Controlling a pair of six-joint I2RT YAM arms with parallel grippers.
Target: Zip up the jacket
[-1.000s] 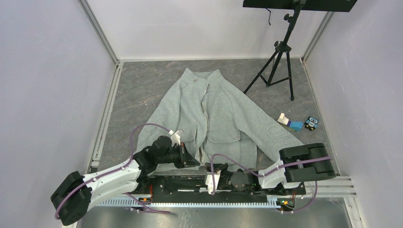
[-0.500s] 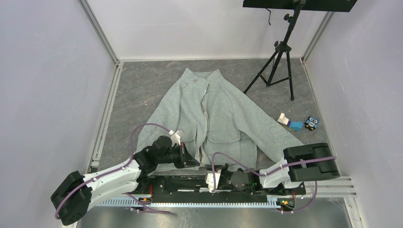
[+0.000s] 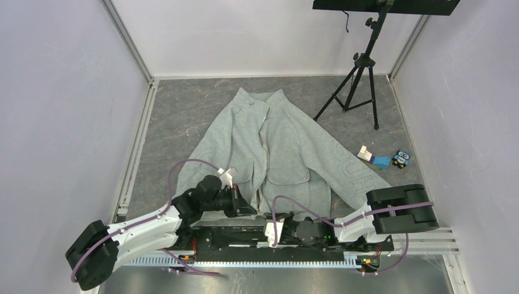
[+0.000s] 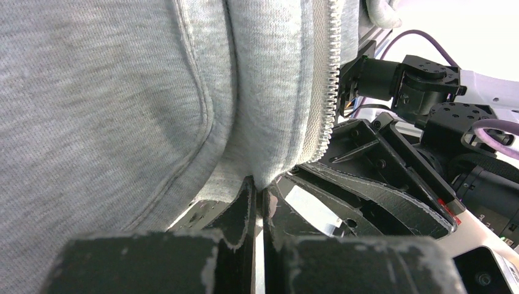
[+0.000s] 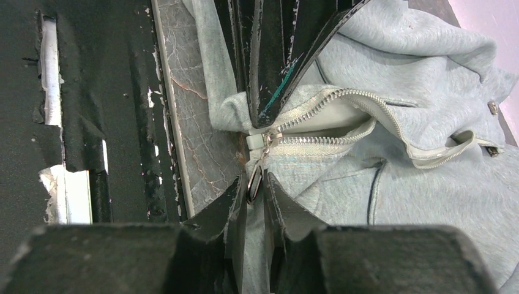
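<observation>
Working at the 6 o'clock hem of the jacket (image 3: pixel 275 147), spread with collar toward 12 o'clock: left gripper (image 4: pixel 260 195) pressed fully together on a fold of hem fleece, right gripper (image 5: pixel 256 176) narrowed to a slit around the zipper pull (image 5: pixel 253 187), firm hold impossible to confirm. Likely to lose the thin pull on the draw toward 12 o'clock if merely bracketed; liable too to bunch the fleece and jam the slider (image 5: pixel 260 142) should the left pinch slip.
</observation>
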